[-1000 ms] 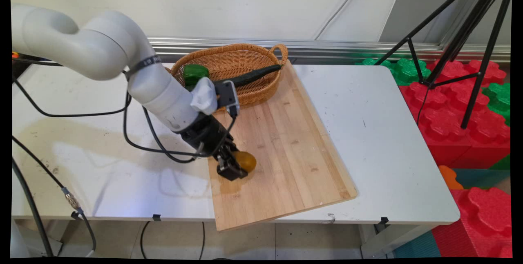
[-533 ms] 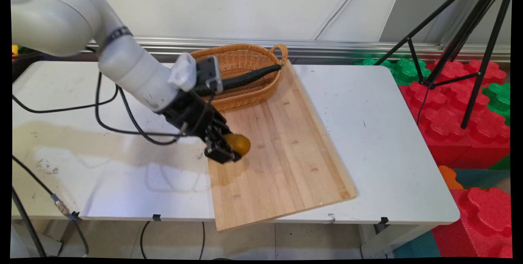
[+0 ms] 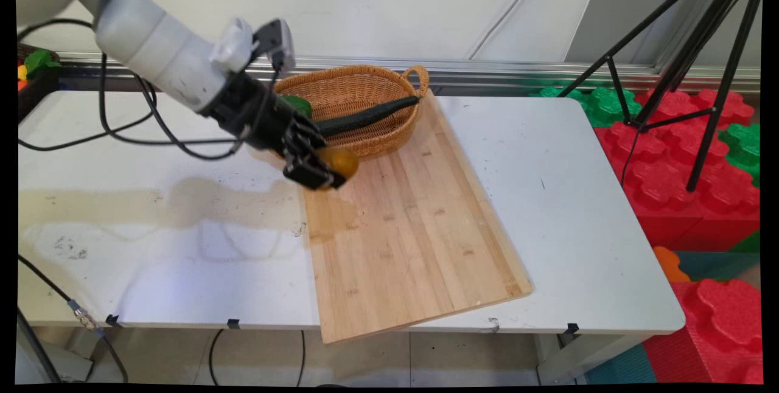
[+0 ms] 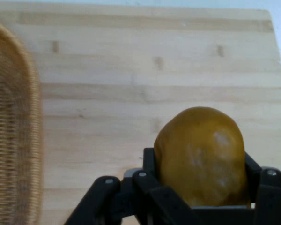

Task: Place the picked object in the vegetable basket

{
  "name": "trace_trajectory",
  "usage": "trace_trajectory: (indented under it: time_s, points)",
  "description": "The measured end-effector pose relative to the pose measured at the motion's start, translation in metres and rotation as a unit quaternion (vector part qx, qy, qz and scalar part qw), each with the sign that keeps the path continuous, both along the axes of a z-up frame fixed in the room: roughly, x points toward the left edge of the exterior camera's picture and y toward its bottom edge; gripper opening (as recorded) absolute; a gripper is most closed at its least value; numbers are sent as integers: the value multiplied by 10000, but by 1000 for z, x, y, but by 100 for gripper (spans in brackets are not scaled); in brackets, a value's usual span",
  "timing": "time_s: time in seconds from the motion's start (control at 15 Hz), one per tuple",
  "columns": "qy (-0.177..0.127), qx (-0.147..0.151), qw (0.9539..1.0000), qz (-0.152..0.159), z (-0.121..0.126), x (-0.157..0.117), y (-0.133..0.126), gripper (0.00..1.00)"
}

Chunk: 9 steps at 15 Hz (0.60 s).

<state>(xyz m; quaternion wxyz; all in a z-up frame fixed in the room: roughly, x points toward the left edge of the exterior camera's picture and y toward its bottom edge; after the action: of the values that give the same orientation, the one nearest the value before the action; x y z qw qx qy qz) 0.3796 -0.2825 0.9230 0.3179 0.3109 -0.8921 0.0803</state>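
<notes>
My black gripper [image 3: 325, 169] is shut on a yellow-brown potato [image 3: 341, 162], held in the air above the far left part of the wooden cutting board [image 3: 414, 222]. In the hand view the potato [image 4: 201, 154] sits between the two fingers [image 4: 150, 176], with the board [image 4: 131, 93] below. Just behind the gripper stands a wicker basket [image 3: 365, 86], whose rim [image 4: 14, 140] shows at the left of the hand view. The basket holds a long dark cucumber [image 3: 371, 114] and a green vegetable [image 3: 298, 104] partly hidden by the hand.
The white table [image 3: 566, 198] carries the board, which overhangs its near edge. A black tripod [image 3: 700, 52] stands at the right over red and green foam blocks [image 3: 688, 162]. Black cables [image 3: 140, 131] hang from the arm over the table's left side.
The gripper has lifted the potato off the board and carried it up and toward the basket at the back. The arm has risen toward the upper left.
</notes>
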Motion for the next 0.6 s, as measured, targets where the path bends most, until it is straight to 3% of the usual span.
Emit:
trace_trajectory:
  time_s: [0.6]
  points:
    - [-111,-450,9983,359,21,51,-38,0]
